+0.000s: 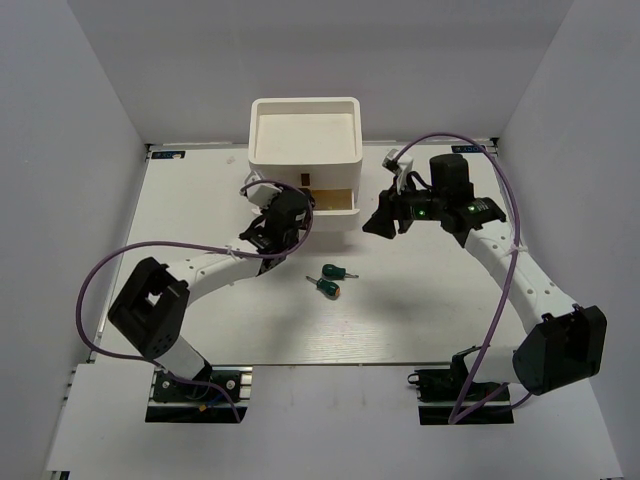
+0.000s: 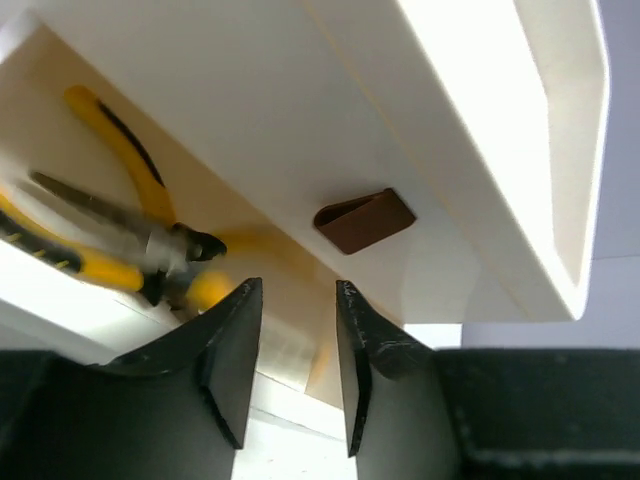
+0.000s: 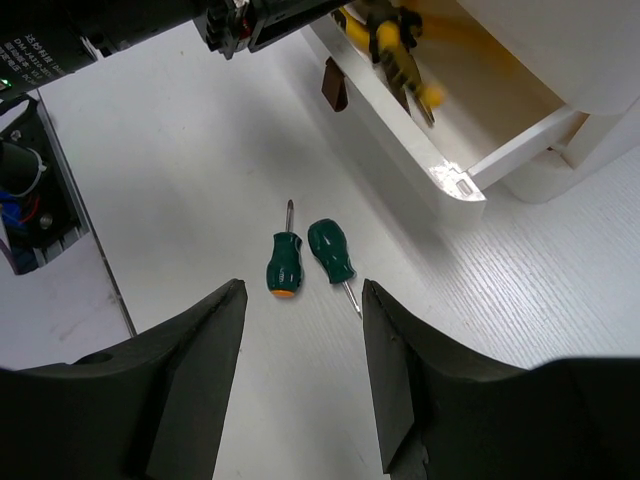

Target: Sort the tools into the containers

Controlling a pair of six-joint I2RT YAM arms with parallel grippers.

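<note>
The white organizer [image 1: 258, 150] stands at the back, its lower drawer [image 1: 336, 201] pulled open. Two yellow-handled pliers [image 2: 130, 235] lie inside that drawer; they also show in the right wrist view [image 3: 398, 40]. Two stubby green-handled screwdrivers [image 1: 338, 272] [image 1: 325, 288] lie side by side on the table, seen close in the right wrist view [image 3: 284, 262] [image 3: 332, 250]. My left gripper [image 1: 290, 208] [image 2: 298, 300] is open and empty at the drawer's front, below a brown handle [image 2: 365, 220]. My right gripper [image 1: 380, 224] [image 3: 303, 290] is open and empty above the table, right of the drawer. The thin long screwdrivers are out of view.
The organizer's tray top [image 1: 262, 132] shows nothing inside. The open drawer's front wall [image 3: 455, 185] juts toward the table's middle. My left arm [image 3: 230, 20] crosses the top of the right wrist view. White walls close in the table on three sides.
</note>
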